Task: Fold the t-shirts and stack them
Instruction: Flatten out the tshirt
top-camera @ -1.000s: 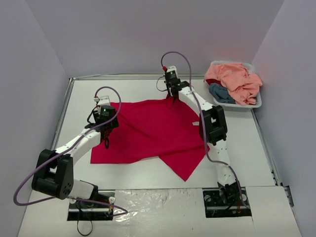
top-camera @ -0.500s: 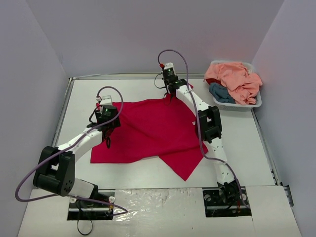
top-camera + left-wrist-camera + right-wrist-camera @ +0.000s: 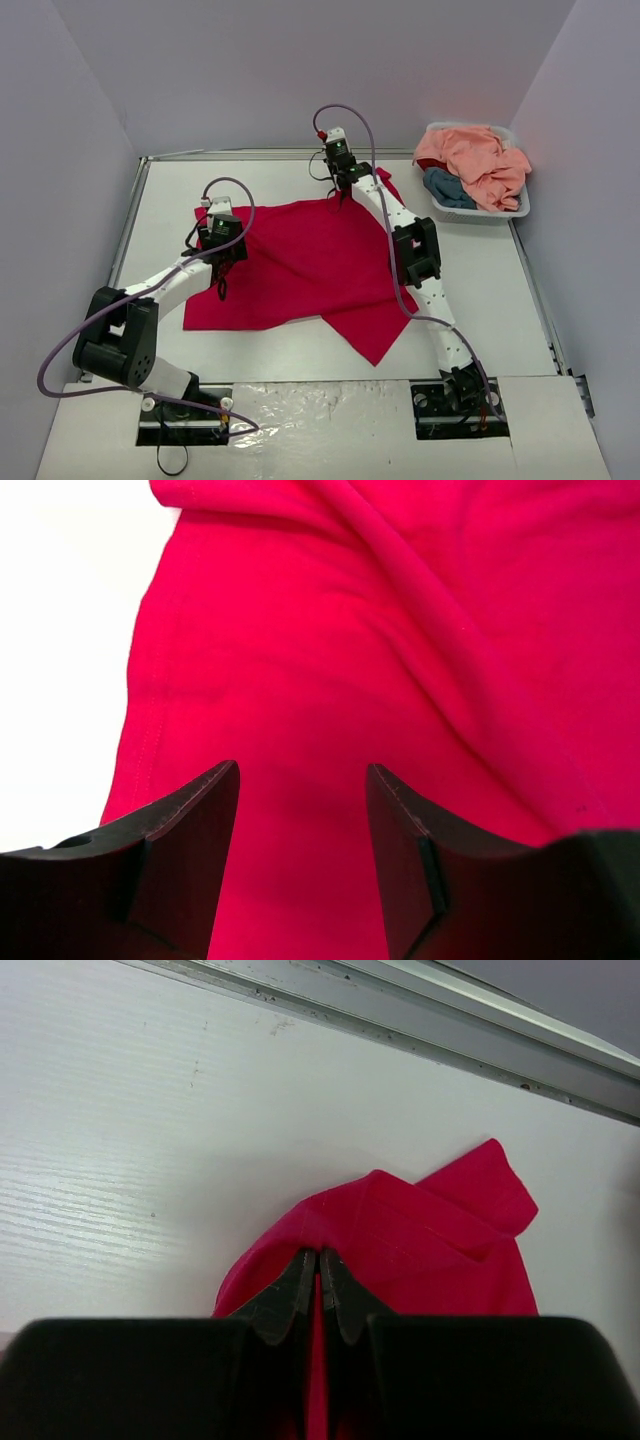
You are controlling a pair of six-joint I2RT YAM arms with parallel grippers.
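Note:
A crimson-red t-shirt (image 3: 300, 265) lies spread on the white table, one corner pointing toward the near edge. My right gripper (image 3: 344, 197) is at the shirt's far edge. In the right wrist view the gripper (image 3: 318, 1256) is shut on a bunched fold of the red cloth (image 3: 430, 1240). My left gripper (image 3: 219, 288) hangs over the shirt's left part. Its jaws stand open in the left wrist view (image 3: 300, 775), with nothing between them and the red cloth (image 3: 330, 630) beneath. A peach-pink t-shirt (image 3: 475, 160) and a teal-blue one (image 3: 445, 188) lie crumpled in the basket.
The white plastic basket (image 3: 520, 205) stands at the far right of the table. A metal rail (image 3: 400, 1020) runs along the table's far edge, just beyond the right gripper. Grey walls close in on three sides.
The right gripper has drawn the shirt's far edge a little to the left and farther away. The left gripper has shifted slightly to the right over the cloth.

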